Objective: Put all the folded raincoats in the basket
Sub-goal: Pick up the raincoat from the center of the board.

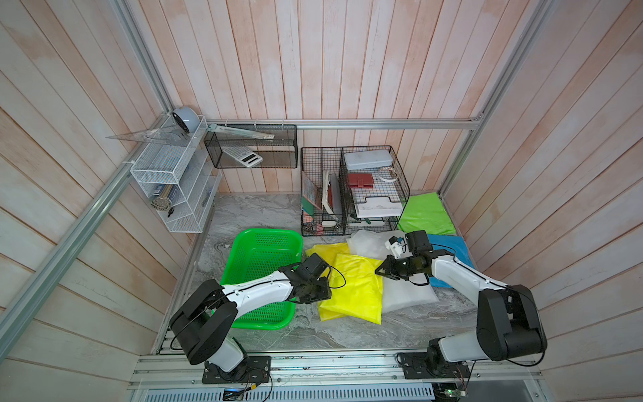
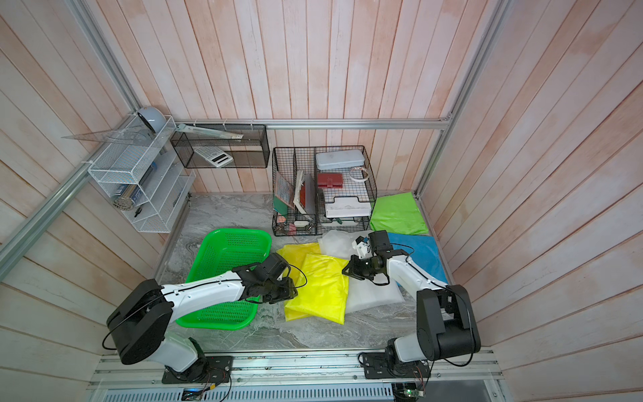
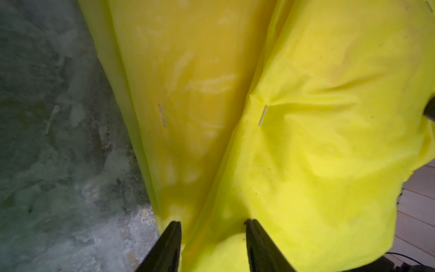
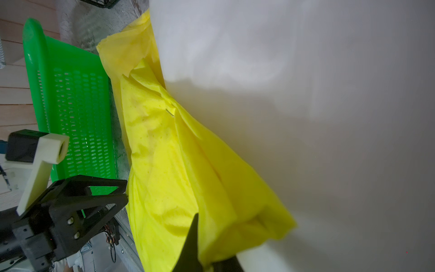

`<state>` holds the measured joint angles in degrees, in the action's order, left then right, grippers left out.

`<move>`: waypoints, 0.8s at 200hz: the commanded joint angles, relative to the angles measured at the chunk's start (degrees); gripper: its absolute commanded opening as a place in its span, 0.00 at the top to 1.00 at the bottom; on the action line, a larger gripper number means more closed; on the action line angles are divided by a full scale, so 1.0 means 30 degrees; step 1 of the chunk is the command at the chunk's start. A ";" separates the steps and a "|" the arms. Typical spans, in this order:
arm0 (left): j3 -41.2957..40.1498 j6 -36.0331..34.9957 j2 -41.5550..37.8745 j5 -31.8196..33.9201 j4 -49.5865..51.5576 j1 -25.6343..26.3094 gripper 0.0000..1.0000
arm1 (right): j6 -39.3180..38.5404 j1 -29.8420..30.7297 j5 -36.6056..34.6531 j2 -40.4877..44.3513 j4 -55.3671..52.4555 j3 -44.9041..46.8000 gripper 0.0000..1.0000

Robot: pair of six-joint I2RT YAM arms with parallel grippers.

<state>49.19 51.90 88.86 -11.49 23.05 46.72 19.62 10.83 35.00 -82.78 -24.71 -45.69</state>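
The folded yellow raincoat (image 1: 355, 289) lies on the desk (image 1: 348, 334), its long axis running away from the robot, parallel to the green basket (image 1: 264, 231) just beside it on the left. The left tool (image 3: 213, 225) straddles the basket-side edge, jaws apart around a fold. The right tool (image 1: 378, 271) is clenched on the opposite edge, beside a white folded sheet (image 1: 407, 296). The carry looks short: leftward over the rolled rim. The left arm crosses the basket and crowds the landing room.
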 commanded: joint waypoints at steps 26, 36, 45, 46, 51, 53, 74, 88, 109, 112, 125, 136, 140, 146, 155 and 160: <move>-0.0588 0.0271 0.0355 -0.0967 -0.0681 0.0107 0.51 | -0.0246 -0.0127 -0.0300 -0.0310 -0.0102 -0.0220 0.93; -0.0701 0.0282 0.0316 -0.1049 -0.0666 0.0130 0.51 | -0.0240 -0.0149 -0.0301 -0.0352 -0.0066 -0.0208 0.93; -0.0861 0.0293 0.0237 -0.1090 -0.0638 0.0130 0.51 | -0.0257 -0.0131 -0.0251 -0.0406 -0.0055 -0.0226 0.93; -0.0880 0.0286 0.0235 -0.1091 -0.0630 0.0130 0.51 | -0.0249 -0.0142 -0.0246 -0.0395 -0.0055 -0.0217 0.93; -0.0989 0.0307 0.0199 -0.1112 -0.0623 0.0119 0.51 | -0.0242 -0.0138 -0.0258 -0.0426 -0.0056 -0.0209 0.93; -0.1016 0.0293 0.0159 -0.1120 -0.0622 0.0120 0.51 | -0.0226 -0.0149 -0.0239 -0.0438 -0.0040 -0.0216 0.93; -0.1313 0.0236 0.0106 -0.1441 -0.0476 0.0159 0.51 | -0.0213 -0.0153 -0.0196 -0.0413 0.0029 -0.0155 0.93; -0.1527 0.0190 -0.0160 -0.1503 -0.0377 0.0189 0.51 | -0.0181 -0.0153 -0.0133 -0.0366 0.0062 -0.0108 0.93; -0.1942 0.0473 -0.0564 -0.1921 -0.0900 0.0203 0.51 | -0.0123 -0.0160 -0.0051 -0.0339 0.0188 0.0017 0.93; -0.1981 0.0526 -0.0558 -0.2043 -0.1008 0.0216 0.52 | -0.0130 -0.0139 -0.0032 -0.0353 0.0195 0.0025 0.93; -0.2150 0.0792 -0.0631 -0.2523 -0.1724 0.0218 0.55 | -0.0103 -0.0144 0.0007 -0.0375 0.0216 -0.0011 0.93; -0.2172 0.0993 -0.0604 -0.2799 -0.2253 0.0218 0.58 | -0.0101 -0.0153 0.0054 -0.0365 0.0209 -0.0019 0.93; -0.2164 0.1050 -0.0492 -0.2868 -0.2407 0.0218 0.59 | -0.0074 -0.0160 0.0051 -0.0355 0.0213 -0.0012 0.93; -0.2116 0.1091 -0.0373 -0.2931 -0.2533 0.0218 0.61 | -0.0085 -0.0144 0.0090 -0.0310 0.0260 0.0005 0.93; -0.1993 0.1070 -0.0181 -0.2939 -0.2556 0.0218 0.65 | -0.0075 -0.0152 0.0122 -0.0273 0.0240 0.0023 0.93; -0.1932 0.1069 -0.0080 -0.2939 -0.2534 0.0211 0.67 | -0.0083 -0.0153 0.0138 -0.0294 0.0238 0.0011 0.93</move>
<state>43.46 54.30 88.03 -18.20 18.13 46.96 19.64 10.76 35.44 -83.48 -24.05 -45.69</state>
